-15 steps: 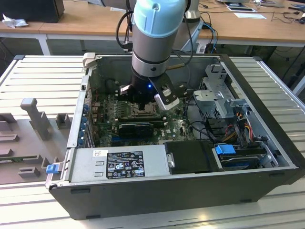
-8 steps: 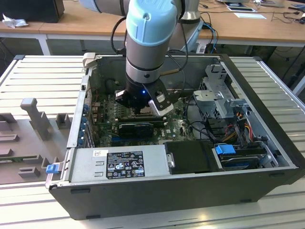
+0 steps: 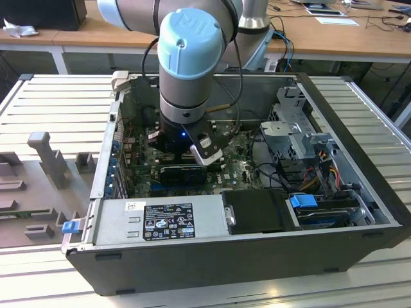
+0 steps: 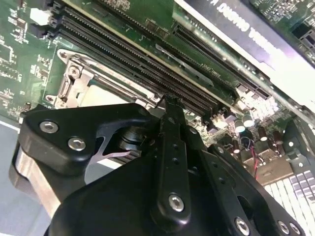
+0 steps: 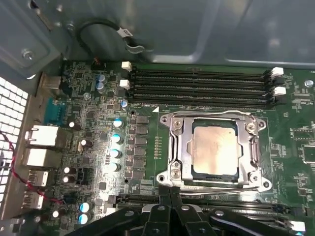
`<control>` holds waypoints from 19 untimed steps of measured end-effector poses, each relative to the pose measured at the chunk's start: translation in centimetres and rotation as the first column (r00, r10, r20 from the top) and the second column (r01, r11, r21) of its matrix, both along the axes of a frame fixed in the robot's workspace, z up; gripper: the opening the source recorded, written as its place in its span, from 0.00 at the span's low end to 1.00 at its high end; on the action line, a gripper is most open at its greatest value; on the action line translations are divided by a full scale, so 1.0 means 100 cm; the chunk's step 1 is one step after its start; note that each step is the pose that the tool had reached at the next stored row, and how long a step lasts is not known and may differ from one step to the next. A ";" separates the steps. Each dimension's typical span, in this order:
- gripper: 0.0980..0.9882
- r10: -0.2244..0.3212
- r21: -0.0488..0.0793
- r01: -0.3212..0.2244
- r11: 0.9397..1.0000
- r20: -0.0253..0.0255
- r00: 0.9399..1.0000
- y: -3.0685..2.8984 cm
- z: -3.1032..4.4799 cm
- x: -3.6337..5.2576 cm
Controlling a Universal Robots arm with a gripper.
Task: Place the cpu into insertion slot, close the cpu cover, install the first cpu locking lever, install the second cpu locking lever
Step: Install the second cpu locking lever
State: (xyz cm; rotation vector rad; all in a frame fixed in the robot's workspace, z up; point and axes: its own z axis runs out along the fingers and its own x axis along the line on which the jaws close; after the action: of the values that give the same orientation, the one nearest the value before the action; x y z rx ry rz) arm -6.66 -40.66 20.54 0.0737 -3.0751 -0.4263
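Sitting square in the insertion slot (image 5: 215,150) mid-motherboard (image 5: 98,128), the cpu (image 5: 215,147) lies under the cpu cover (image 5: 179,147), whose frame is down so the levers can clamp it. At the socket's near edge, the pincer (image 5: 170,194) has its fingertips drawn together beside a thin locking lever (image 5: 216,186).

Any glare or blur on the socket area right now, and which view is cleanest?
First wrist view is cleanest: the cpu sits evenly lit inside the cpu cover, with only mild sheen on the metal. Second wrist view: the hand blocks most of the socket, and a white part along the edge is blown out. Exterior view: the arm shadows the motherboard.
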 end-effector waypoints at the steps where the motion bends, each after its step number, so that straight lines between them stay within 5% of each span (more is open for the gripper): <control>1: 0.01 0.000 0.001 0.000 1.000 0.000 1.000 0.0000 -0.0011 -0.0003; 7: 0.01 0.000 0.006 0.000 1.000 -0.001 1.000 0.0003 -0.0064 -0.0012; 19: 0.01 0.000 0.050 0.000 0.999 -0.001 1.000 0.0074 -0.0112 -0.0046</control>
State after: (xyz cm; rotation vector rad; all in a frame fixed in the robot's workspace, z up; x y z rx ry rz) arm -7.12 -39.92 19.42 0.0749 -3.0638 -0.5032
